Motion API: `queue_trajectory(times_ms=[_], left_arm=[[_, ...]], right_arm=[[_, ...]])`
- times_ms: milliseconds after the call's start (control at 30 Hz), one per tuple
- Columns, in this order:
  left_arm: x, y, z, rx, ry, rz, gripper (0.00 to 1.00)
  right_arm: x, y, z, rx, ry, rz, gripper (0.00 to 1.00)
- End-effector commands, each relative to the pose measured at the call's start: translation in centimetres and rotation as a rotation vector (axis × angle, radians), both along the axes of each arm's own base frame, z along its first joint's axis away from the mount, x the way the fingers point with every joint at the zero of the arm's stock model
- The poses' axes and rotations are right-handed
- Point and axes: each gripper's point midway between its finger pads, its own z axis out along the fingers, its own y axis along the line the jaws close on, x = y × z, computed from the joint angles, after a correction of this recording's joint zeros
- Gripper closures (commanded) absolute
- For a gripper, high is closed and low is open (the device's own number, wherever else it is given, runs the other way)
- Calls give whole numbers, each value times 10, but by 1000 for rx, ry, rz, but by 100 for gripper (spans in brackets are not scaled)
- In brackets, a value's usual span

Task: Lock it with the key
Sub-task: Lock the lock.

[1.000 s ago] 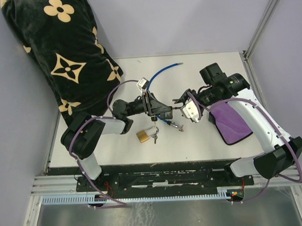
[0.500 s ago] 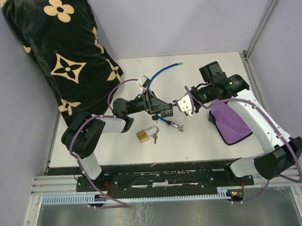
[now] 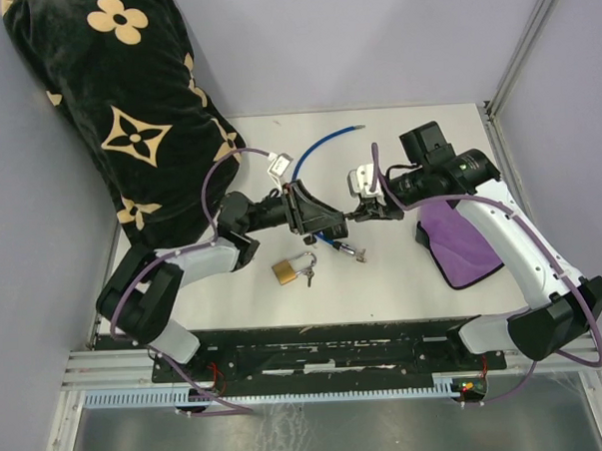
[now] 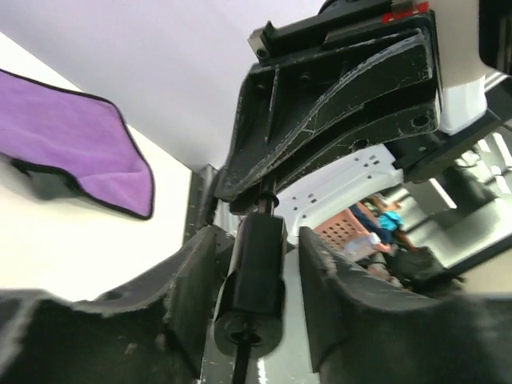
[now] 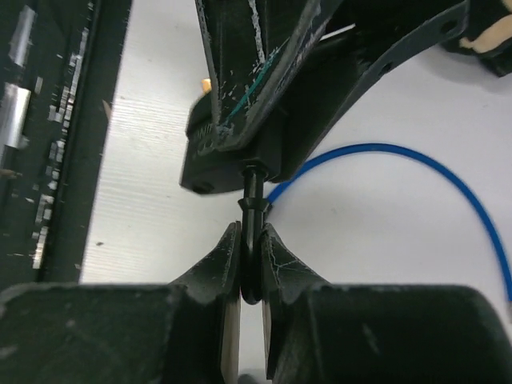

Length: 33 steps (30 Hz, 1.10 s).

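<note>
A black lock [image 3: 331, 224] sits between the fingers of my left gripper [image 3: 324, 222], above the table [image 3: 403, 271]. In the left wrist view the lock's barrel [image 4: 256, 264] stands between the pads, close against the left one. The black key [image 5: 252, 264] sticks out of the lock's body [image 5: 232, 160], its shaft in the keyhole. My right gripper [image 5: 252, 240] is shut on the key's head, facing the left gripper [image 4: 260, 240] head-on. From above, the right gripper [image 3: 366, 215] meets the lock at the table's middle.
A brass padlock [image 3: 286, 271] with small keys lies just in front of the lock. A purple cloth [image 3: 462, 240] lies under the right arm. A black pillow with tan flowers [image 3: 126, 103] fills the far left. Another small key bunch [image 3: 350, 249] rests on the blue cable's near end.
My right gripper, open a second ago, has closed on the key and its wrist has rolled. The left arm's elbow has swung outward to the left and its fingers have opened around the lock.
</note>
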Motion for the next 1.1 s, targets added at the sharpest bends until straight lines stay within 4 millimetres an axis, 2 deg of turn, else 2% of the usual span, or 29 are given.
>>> queue_trajectory(times_ms=[0, 133, 267, 367, 467, 600, 733, 900, 1033, 1067], left_arm=[[10, 13, -22, 138, -290, 176, 40], [6, 35, -40, 203, -464, 301, 20], [-4, 52, -37, 182, -589, 383, 13], [-14, 53, -40, 170, -617, 379, 13], [-32, 44, -46, 162, -700, 369, 13], [-33, 32, -62, 219, -727, 365, 12], [-43, 18, -69, 211, -737, 257, 13], [-58, 3, -83, 212, -731, 108, 21], [-49, -2, -87, 226, -727, 155, 23], [-46, -6, -82, 213, -740, 190, 27]], right_arm=[[-34, 9, 22, 86, 236, -10, 96], [-44, 11, 16, 88, 345, -9, 96], [-44, 11, 7, 77, 366, -39, 96], [-44, 11, -6, 47, 403, -65, 96], [-46, 13, -18, 20, 414, -65, 97], [-50, 20, -28, -14, 342, -42, 96], [-53, 25, -33, -39, 331, -14, 96], [-52, 27, -31, -35, 312, -5, 96], [-52, 31, -34, -29, 319, -5, 96], [-50, 32, -38, -30, 328, -14, 97]])
